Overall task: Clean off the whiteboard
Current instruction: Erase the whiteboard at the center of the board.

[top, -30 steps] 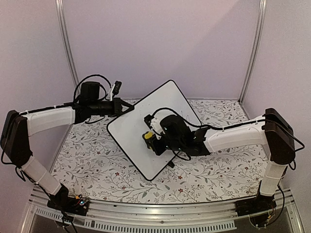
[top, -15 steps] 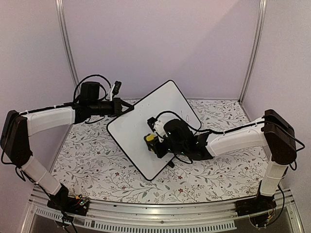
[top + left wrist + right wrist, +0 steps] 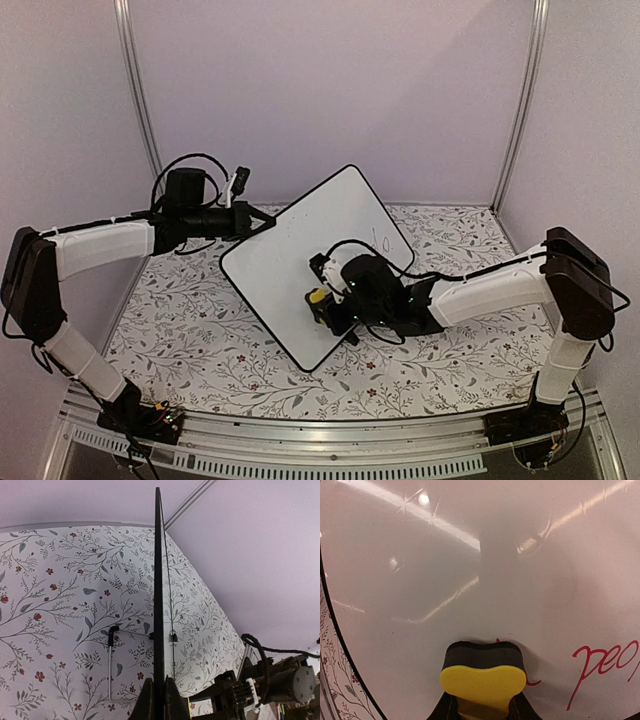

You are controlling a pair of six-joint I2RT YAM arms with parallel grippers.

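Observation:
The whiteboard (image 3: 300, 255) stands tilted on the table, white with a thin black frame. My left gripper (image 3: 252, 220) is shut on its upper left edge; the left wrist view shows the board edge-on (image 3: 158, 595) between the fingers. My right gripper (image 3: 322, 303) is shut on a yellow eraser (image 3: 483, 679) with a dark felt pad, pressed flat on the board face (image 3: 470, 570). Red handwriting (image 3: 600, 665) lies to the right of the eraser, and a red stroke runs under its pad. Faint dark marks (image 3: 380, 238) show near the board's right edge.
The board's wire stand (image 3: 111, 660) and small black feet (image 3: 352, 339) rest on the floral tablecloth (image 3: 200, 330). Lilac walls and metal posts (image 3: 135, 90) close in the back and sides. Cables loop over both wrists.
My right gripper has slid the eraser down and a little right across the board face. The left arm and the board have not moved.

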